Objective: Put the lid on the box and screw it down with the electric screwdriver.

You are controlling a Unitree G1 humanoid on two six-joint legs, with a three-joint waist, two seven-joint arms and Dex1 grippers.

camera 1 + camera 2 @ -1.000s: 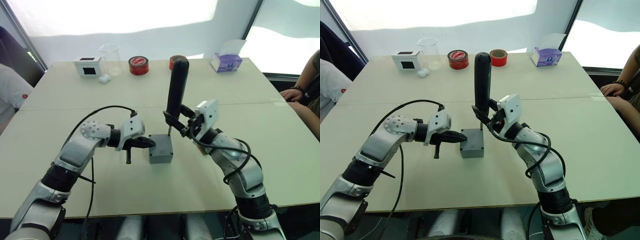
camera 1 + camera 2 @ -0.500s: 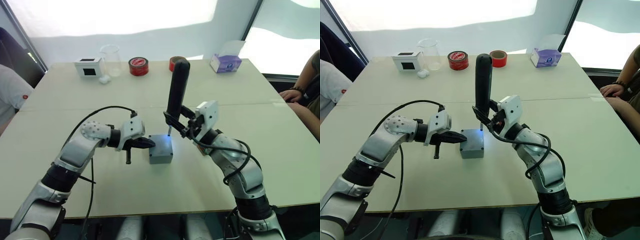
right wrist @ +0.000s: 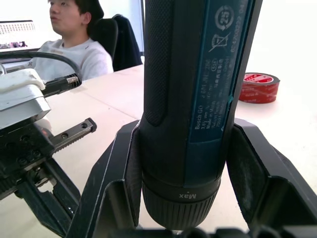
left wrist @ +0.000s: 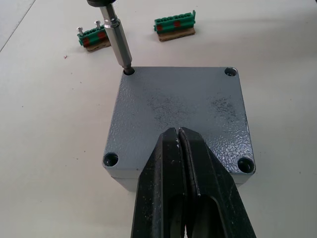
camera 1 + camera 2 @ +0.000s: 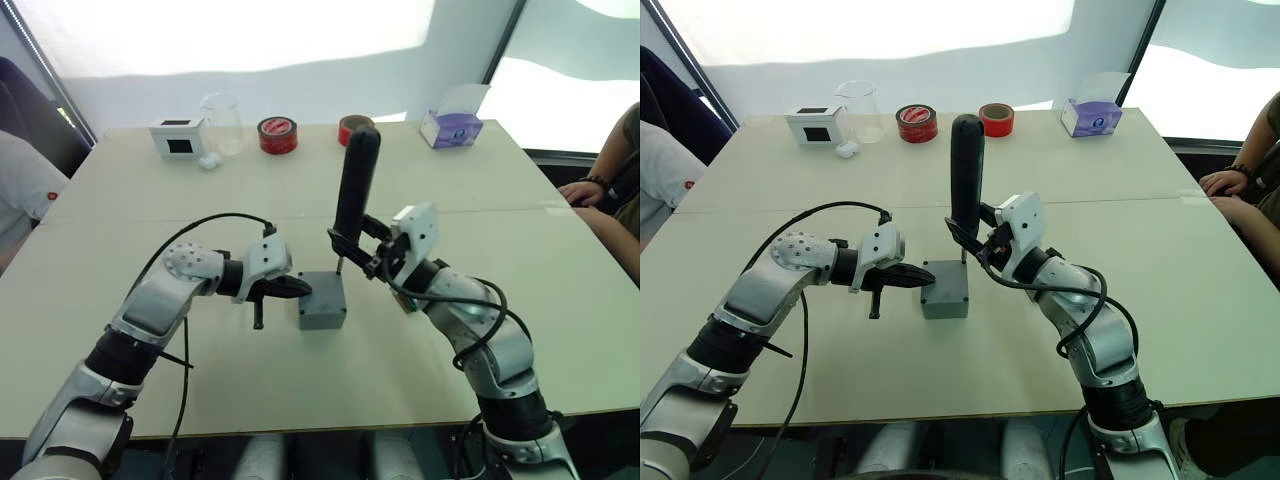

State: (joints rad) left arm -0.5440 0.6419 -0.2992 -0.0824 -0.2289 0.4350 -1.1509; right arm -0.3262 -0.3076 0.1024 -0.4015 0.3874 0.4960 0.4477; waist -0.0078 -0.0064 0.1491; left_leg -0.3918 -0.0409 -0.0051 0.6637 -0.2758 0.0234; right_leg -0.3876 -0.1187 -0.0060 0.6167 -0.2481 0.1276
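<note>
The lid sat flush on the box mid-desk. The right gripper clenched the electric screwdriver low on its rigid, probably top-heavy barrel, bit in one corner hole. The left gripper, fingers pressed together, braced the box from on top of the lid against sliding.

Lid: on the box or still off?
On. The lid sits square over the box, corner holes showing, with the electric screwdriver bit in one corner hole.
</note>
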